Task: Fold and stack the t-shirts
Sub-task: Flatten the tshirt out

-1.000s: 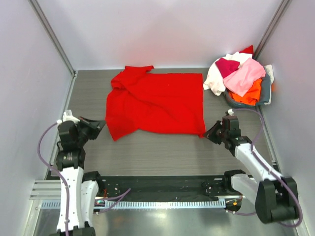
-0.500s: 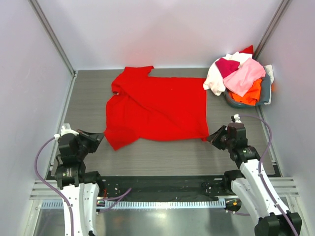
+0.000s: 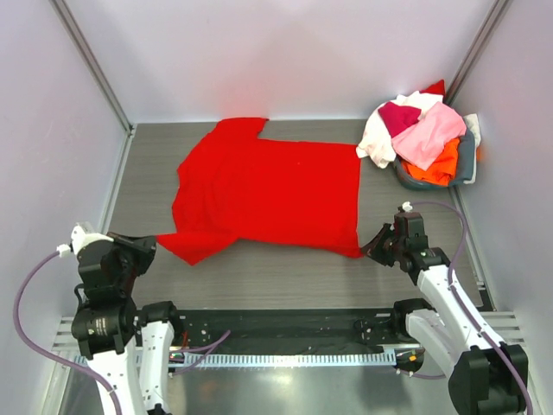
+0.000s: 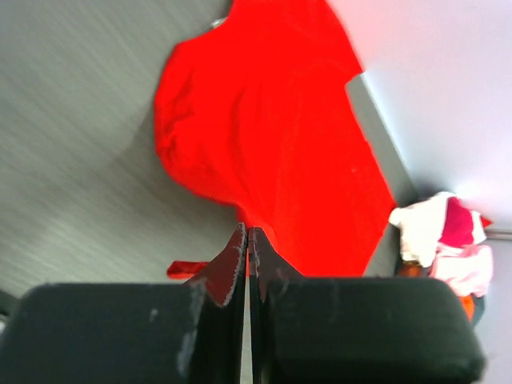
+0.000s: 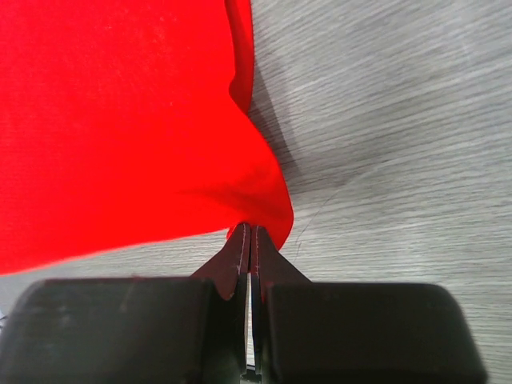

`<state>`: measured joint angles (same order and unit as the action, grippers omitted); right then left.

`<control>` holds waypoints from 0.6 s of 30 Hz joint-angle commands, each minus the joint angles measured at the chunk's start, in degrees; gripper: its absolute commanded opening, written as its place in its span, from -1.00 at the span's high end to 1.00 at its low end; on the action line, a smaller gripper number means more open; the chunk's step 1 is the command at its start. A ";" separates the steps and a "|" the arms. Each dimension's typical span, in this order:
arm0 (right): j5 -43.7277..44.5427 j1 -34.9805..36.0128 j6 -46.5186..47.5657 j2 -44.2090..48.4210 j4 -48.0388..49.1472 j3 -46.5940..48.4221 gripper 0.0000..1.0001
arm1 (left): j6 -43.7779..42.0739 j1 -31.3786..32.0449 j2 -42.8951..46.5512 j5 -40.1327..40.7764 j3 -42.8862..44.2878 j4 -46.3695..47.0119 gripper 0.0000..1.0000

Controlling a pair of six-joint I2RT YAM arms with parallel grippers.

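While the red t-shirt (image 3: pixel 276 190) lies spread over the middle of the grey, wood-grained table (image 3: pixel 285 272), each claw pinches one of its near corners. At the cloth's 8 o'clock, the left gripper (image 3: pixel 149 245) has its dark, tooth-edged jaws pressed together on a drawn-out point of hem. At 4 o'clock the right gripper (image 3: pixel 371 249) is likewise clamped tight on the other corner, where the soft fabric puckers into a small peak. The shirt's right side lies flat with a straight edge, while its left side is rumpled, with a sleeve jutting out at 11 o'clock. At the table's 2 o'clock a grey basket (image 3: pixel 467 164) is heaped with crumpled shirts: a pink t-shirt (image 3: pixel 429 134) on top, a magenta t-shirt (image 3: pixel 399 116) beside it, a white t-shirt (image 3: pixel 375 140) draped over the rim, and an orange t-shirt (image 3: pixel 437 170) underneath.
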<state>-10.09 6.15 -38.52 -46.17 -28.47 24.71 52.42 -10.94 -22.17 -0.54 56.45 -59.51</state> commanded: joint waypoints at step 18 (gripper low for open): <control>-1.60 -0.18 4.95 -5.58 1.31 9.04 0.98 | -1.01 0.13 -11.04 -8.52 -12.68 16.43 0.99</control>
<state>-10.92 6.15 -35.64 -50.02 -28.56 30.48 53.01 -10.94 -30.24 -6.44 41.39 -49.89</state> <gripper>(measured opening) 0.035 0.005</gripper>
